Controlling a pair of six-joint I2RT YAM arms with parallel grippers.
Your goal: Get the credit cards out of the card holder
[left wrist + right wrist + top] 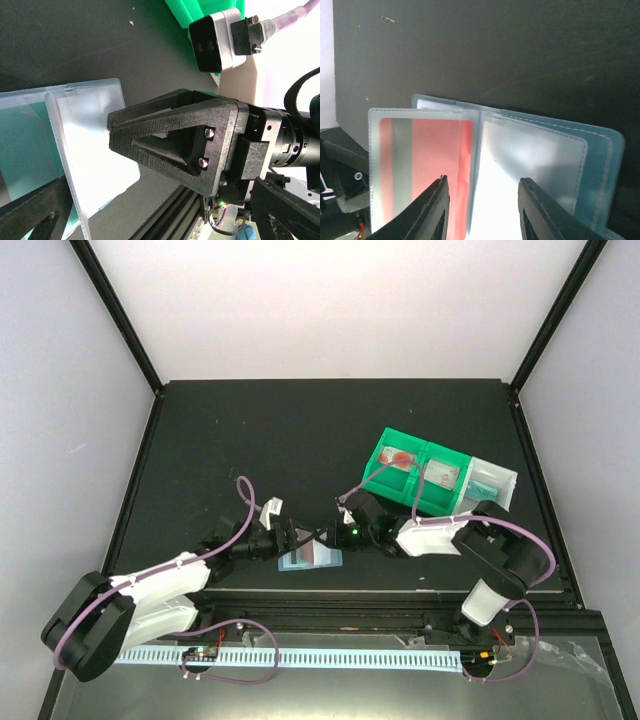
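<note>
The light blue card holder point(312, 558) lies open on the black table near the front edge, between the two grippers. In the right wrist view its left clear pocket holds a red credit card point(427, 165), and the right pocket point(535, 160) looks empty. My right gripper point(482, 185) hangs open over the holder's fold, one fingertip over each panel, gripping nothing. My left gripper point(165, 220) is wide open at the holder's left end point(85, 150), nothing between its fingers point(30, 215). The right gripper's black finger point(175, 140) fills the middle of the left wrist view.
Green compartment bins point(420, 472) and a clear bin point(490, 485) stand behind the right arm. One green bin holds a whitish card with a red mark point(402, 458). The table's metal front rail point(330, 610) runs just in front of the holder.
</note>
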